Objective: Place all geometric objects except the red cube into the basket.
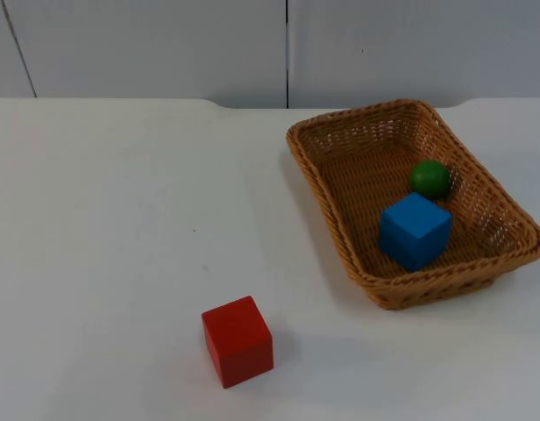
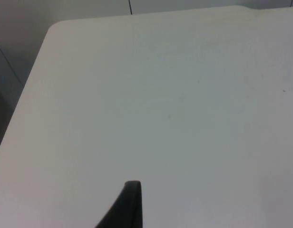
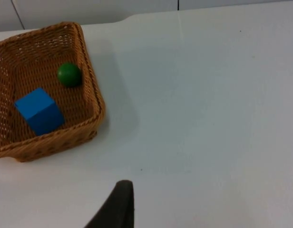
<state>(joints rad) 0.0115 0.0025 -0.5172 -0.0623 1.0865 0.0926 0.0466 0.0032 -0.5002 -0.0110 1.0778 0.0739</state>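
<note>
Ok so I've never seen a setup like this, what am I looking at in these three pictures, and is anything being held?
This is a two-armed robot at a white table. One camera looks down from above; the other two ride on the arms' wrists. The dark tip is a fingertip of the left gripper, over bare table; the right gripper hangs beside the wicker basket. Neither is seen holding anything. In the basket lie a blue cube and a green ball, close together. A red cube sits on the table outside it, where the task wants it left.
</note>
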